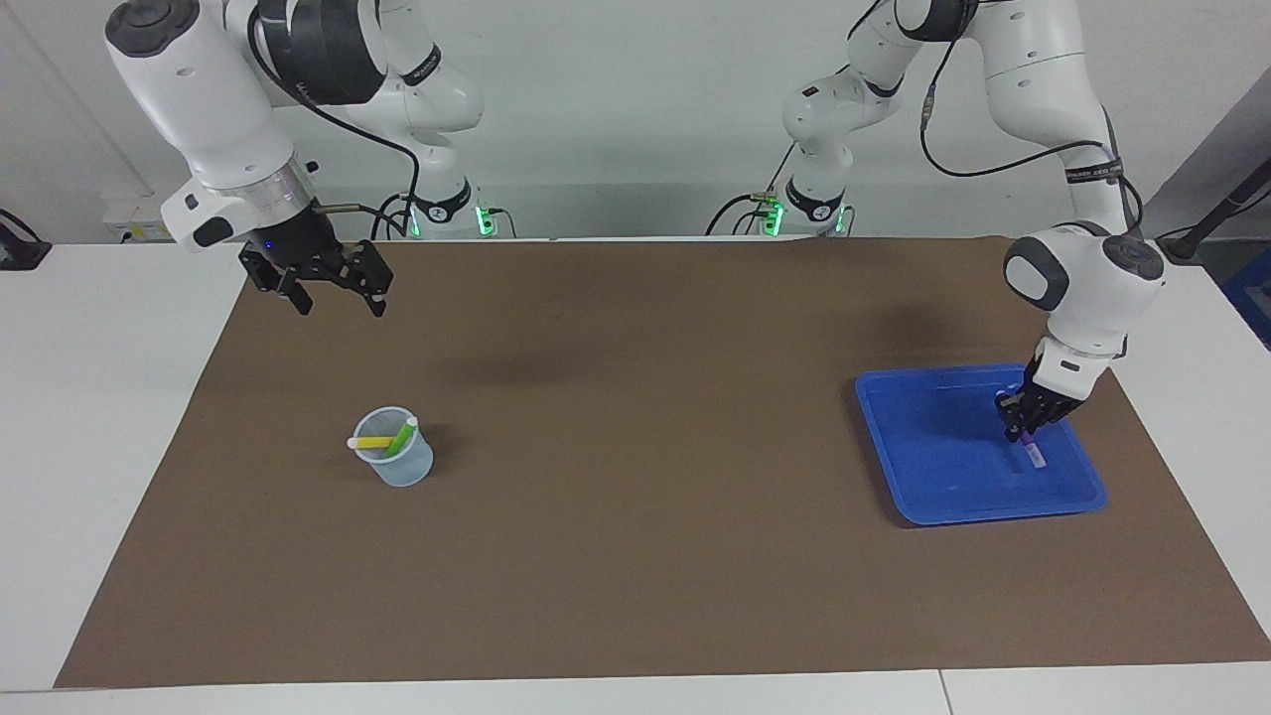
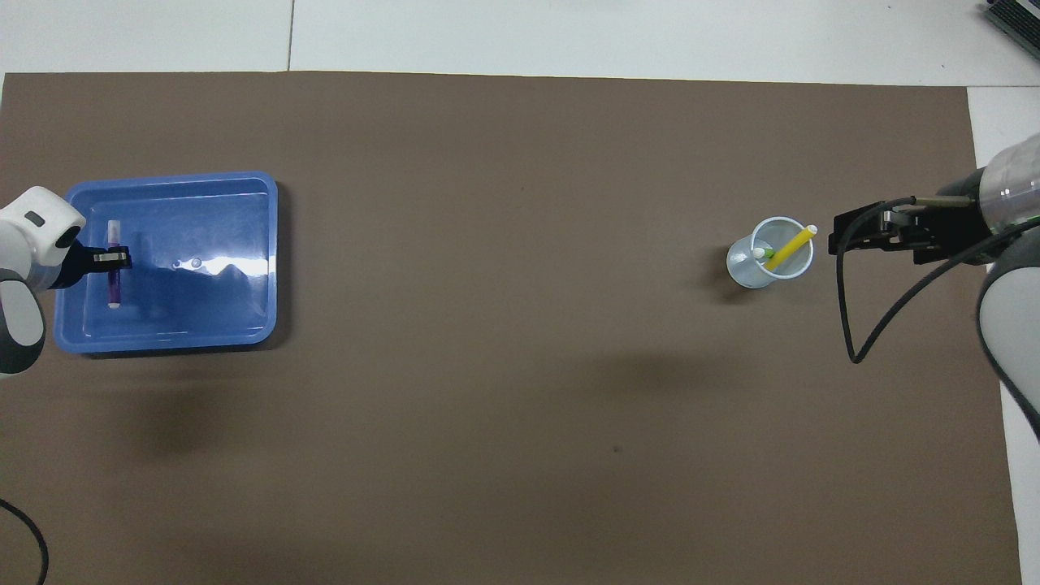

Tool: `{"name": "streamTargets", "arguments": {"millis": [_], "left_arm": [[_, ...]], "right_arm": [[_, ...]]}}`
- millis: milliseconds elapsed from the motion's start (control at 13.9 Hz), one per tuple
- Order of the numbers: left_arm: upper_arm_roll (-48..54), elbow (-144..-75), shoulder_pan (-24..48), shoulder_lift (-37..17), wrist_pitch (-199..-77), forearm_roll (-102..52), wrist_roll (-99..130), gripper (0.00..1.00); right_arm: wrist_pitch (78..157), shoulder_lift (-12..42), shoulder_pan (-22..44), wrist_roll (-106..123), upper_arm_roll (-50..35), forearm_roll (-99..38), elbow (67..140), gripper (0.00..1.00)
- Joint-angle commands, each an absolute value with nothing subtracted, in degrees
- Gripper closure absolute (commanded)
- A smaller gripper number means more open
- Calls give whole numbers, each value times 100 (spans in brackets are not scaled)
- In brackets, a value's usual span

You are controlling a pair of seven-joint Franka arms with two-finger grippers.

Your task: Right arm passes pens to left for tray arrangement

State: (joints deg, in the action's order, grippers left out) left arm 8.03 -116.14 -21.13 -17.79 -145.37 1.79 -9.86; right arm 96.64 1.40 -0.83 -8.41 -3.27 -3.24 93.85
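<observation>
— Two pens, yellow pen (image 1: 374, 442) and green pen (image 1: 402, 436), stand in the cup (image 1: 399, 467); right gripper (image 1: 320, 288) hangs wide open.
— Left gripper (image 1: 1023, 421) pinches purple pen (image 1: 1030, 452) low over tray (image 1: 923, 477). Light, stiff, slick: grip mid-barrel.

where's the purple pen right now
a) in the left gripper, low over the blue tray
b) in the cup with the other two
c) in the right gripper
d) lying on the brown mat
a: the left gripper is shut on the purple pen low over the blue tray.
</observation>
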Motion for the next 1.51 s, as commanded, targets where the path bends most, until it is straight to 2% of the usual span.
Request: {"name": "streamTargets", "arguments": {"millis": [0,505,1226,1370,1442], "left_arm": [[835,-11602,-2206,-1889,-14739,316,-1107,100],[826,-11558,-2215,-2136,-15179,316,-1221,100],[747,-11549,-2215,-2145,-15214,316,-1354,100],[747,-11558,-2215,-2145,-15214,316,-1354,80],[747,-11549,-2215,-2145,-15214,316,-1354,77]], "right_arm": [[9545,-52,-114,-712,-369,-229,9483,0],[9475,-114,-114,-633,-387,-229,9483,0],[9457,-123,-114,-501,-387,-229,9483,0],[9466,-123,-114,-501,-387,-229,9483,0],[9466,-123,-114,-501,-387,-229,9483,0]]}}
